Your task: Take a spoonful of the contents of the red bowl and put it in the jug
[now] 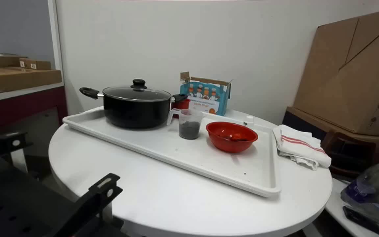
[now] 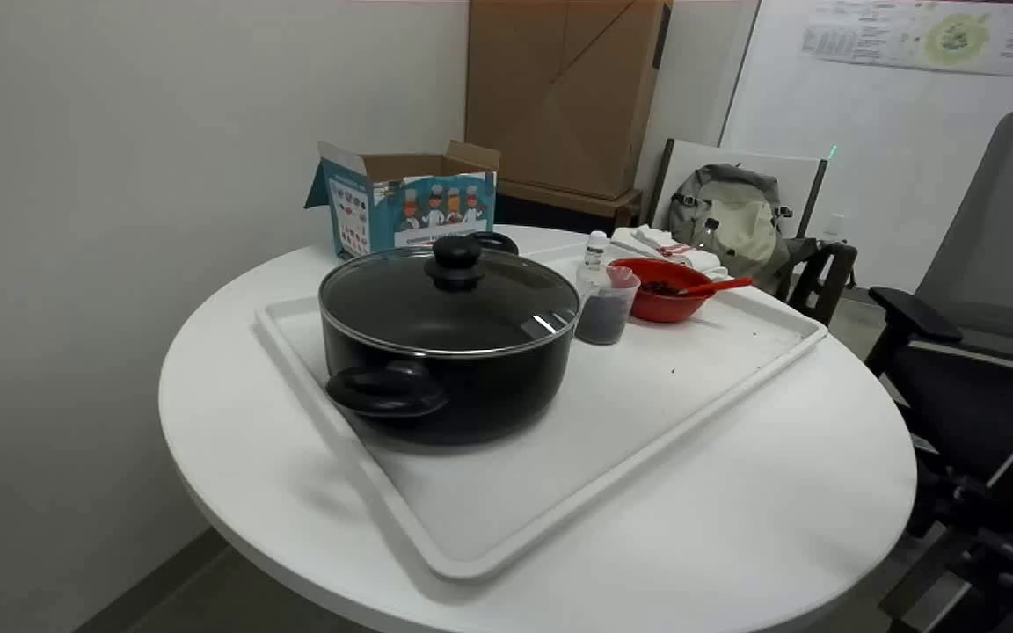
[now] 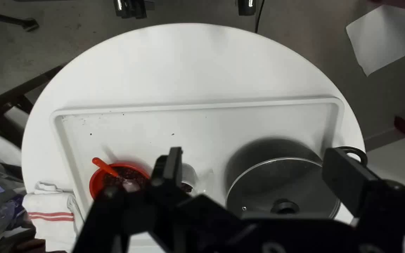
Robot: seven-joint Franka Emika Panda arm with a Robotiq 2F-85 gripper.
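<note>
While the gripper [image 3: 257, 172] hangs wide open and empty, an off-centre pinch on the spoon [image 3: 104, 166] could tip the red bowl [image 1: 231, 145], which in the wrist view sits left of a seemingly part-filled jug [image 1: 189, 127].

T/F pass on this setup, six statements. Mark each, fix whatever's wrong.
1. The spoon lies in the red bowl, its handle past the rim. True.
2. The jug stands between the red bowl and the pot. True.
3. The pot is uncovered. False: its glass lid is on.
4. The gripper is open, its jaws wide apart. True.
5. The jug is empty. False: dark contents show in its lower part.
6. The towel is inside the tray. False: the towel lies beside the tray, on the table.
</note>
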